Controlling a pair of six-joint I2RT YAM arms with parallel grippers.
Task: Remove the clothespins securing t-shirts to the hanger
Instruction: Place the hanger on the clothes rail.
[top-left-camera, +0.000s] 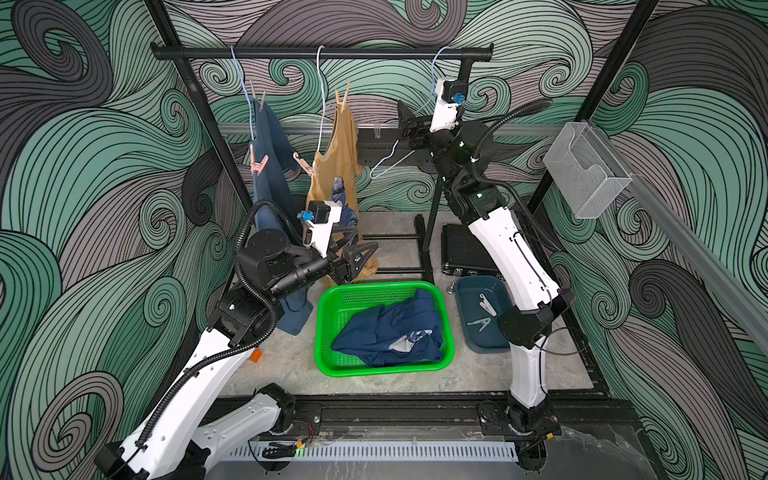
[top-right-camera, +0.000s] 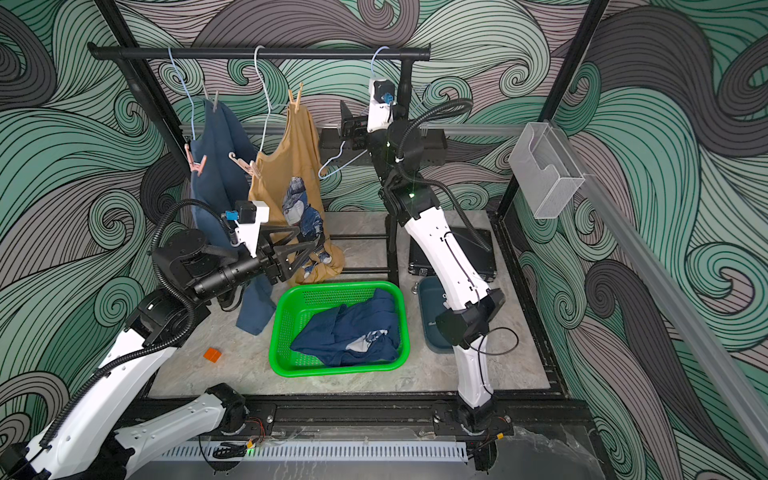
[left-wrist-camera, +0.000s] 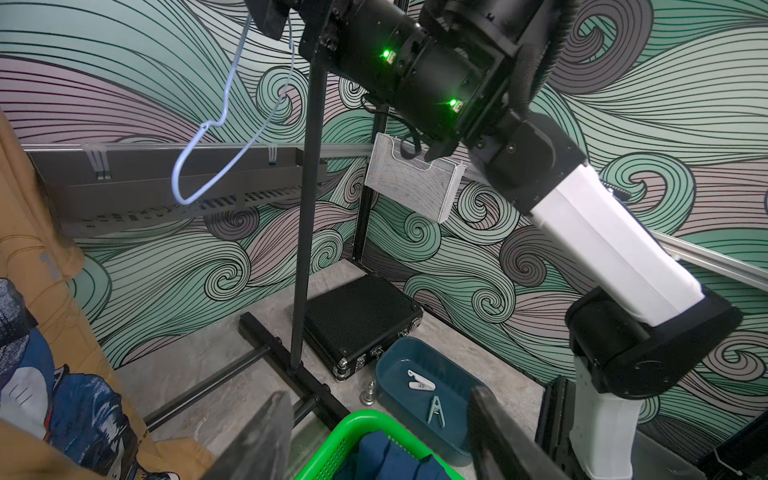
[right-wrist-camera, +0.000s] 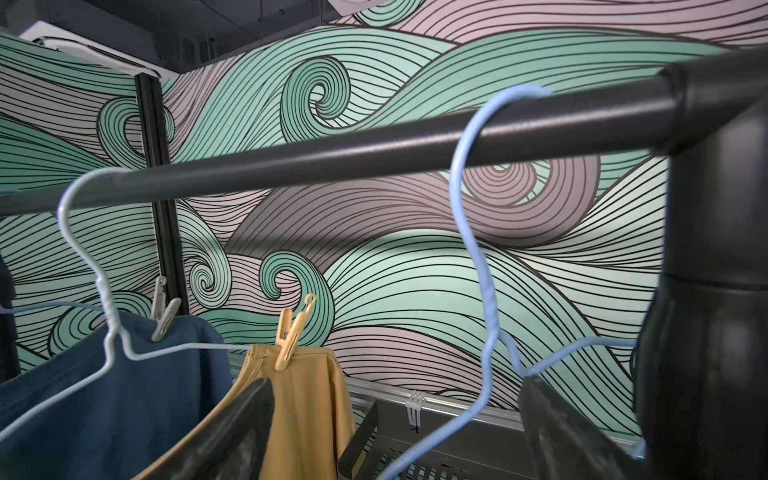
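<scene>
Swirling green-and-grey wallpaper is wrapping the cell, and a black rail (top-left-camera: 324, 52) is spanning it above a grey floor. Two shirts are hanging from wire hangers on the rail. A blue shirt (top-left-camera: 270, 166) is carrying a grey pin (top-left-camera: 261, 99) on its upper shoulder and a pink pin (top-left-camera: 257, 162) on the lower one. Beside it, a tan shirt (top-left-camera: 340, 166) is wearing a tan pin (right-wrist-camera: 291, 336) on top and a second pink pin (top-left-camera: 305, 164) lower down. A navy shirt (top-left-camera: 390, 332) is lying crumpled in the green basket (top-left-camera: 324, 332) on the floor. Just beside the basket, a teal tray (top-left-camera: 469, 291) is holding two loose pins (a white pin (left-wrist-camera: 420, 381) and a teal pin (left-wrist-camera: 435, 411), lying apart). A black case (top-left-camera: 465, 253) is sitting behind the tray, and a small orange block (top-right-camera: 212, 354) is resting on the floor near the left arm. The left gripper (left-wrist-camera: 380, 395) is hovering low beside the tan shirt's printed front, its jaws standing apart with nothing between them. The right gripper (right-wrist-camera: 397, 382) is reaching up under the rail's far end, jaws spread wide, and the bare blue hanger (right-wrist-camera: 478, 249) is showing between its fingers (right-wrist-camera: 245, 428); whether either finger is touching the wire I cannot tell.
</scene>
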